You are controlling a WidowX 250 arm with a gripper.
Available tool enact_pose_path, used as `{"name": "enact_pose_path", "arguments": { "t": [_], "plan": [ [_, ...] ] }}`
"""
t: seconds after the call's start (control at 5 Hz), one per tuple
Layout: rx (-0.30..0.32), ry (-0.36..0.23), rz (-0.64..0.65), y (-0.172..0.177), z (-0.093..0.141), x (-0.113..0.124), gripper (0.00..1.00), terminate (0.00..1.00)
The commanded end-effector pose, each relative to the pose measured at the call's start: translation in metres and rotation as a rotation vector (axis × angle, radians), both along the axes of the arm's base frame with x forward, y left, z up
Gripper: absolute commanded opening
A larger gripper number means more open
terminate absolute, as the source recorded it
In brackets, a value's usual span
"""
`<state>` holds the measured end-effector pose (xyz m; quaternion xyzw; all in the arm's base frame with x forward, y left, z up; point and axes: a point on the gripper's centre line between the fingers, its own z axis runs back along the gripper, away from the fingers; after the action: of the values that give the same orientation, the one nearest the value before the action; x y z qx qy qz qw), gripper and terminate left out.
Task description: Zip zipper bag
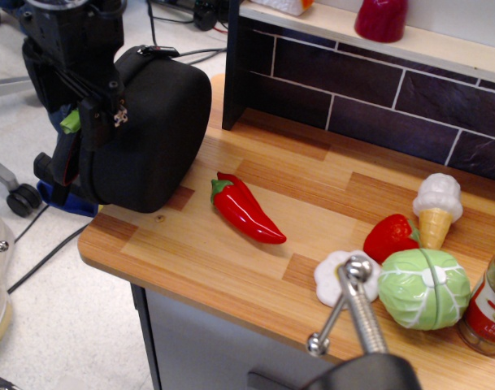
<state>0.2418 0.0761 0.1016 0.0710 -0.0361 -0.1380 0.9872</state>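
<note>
The zipper bag (154,134) is a large black round-cornered case standing on its edge at the left end of the wooden counter (328,203), overhanging the edge a little. Its zipper side faces left, with red inner trim showing low down. The lime-green pull tab (68,122) shows at the upper left of the bag. My black gripper (72,130) has come down from the top left over the zipper side. Its fingers (97,134) stand apart on either side of the pull tab, and I cannot see them pinching it.
A red chili pepper (245,210) lies just right of the bag. A strawberry (391,236), ice cream cone (436,210), cabbage (424,288), fried egg and bottle (487,305) sit at the right. A dark tiled back wall (369,89) carries a shelf. A metal clamp (353,309) is in front.
</note>
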Motion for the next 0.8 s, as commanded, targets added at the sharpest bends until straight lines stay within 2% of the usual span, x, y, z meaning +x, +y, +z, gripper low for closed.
{"name": "enact_pose_path", "arguments": {
  "t": [0.0,0.4,0.6],
  "plan": [
    [-0.003,-0.045,0.011,0.003,0.008,0.011,0.0,0.0],
    [-0.009,-0.055,0.048,-0.005,0.011,0.009,0.0,0.0],
    [-0.067,0.0,0.091,-0.01,0.004,0.005,0.0,0.0]
  ]
}}
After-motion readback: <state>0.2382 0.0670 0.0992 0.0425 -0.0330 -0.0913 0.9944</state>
